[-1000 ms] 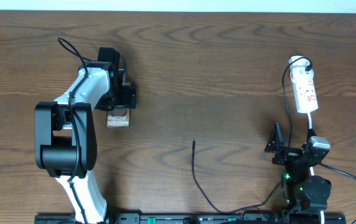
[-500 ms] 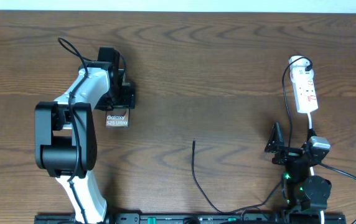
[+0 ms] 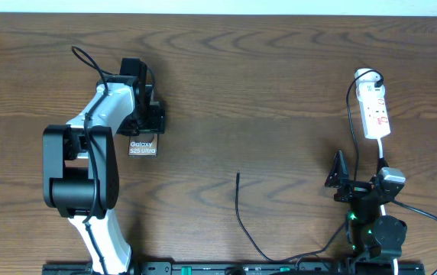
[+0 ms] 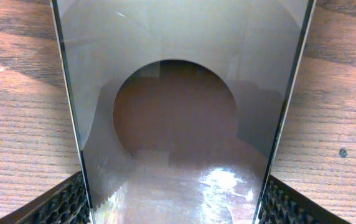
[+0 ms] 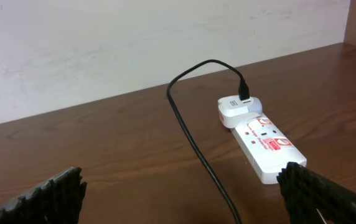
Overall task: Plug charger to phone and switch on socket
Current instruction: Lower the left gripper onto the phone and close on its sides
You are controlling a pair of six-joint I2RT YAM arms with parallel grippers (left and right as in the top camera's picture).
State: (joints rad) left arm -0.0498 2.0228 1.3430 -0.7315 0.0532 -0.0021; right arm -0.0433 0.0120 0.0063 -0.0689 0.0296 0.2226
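Flanking the phone (image 3: 144, 147) on its two long edges, the left gripper (image 4: 173, 186) stands over it at the left of the table (image 3: 280, 69). Its fingers (image 4: 66, 202) lie close against those edges; whether they press the phone cannot be told. The phone lies flat, with its text end nearest. The charger (image 3: 239, 210) lies loose at near centre, well apart from the phone. The right gripper (image 5: 181, 177) sits near right, fingers wide apart, holding nothing. The socket (image 3: 376, 113) lies far right, with a white adapter (image 5: 237, 111) at its far end.
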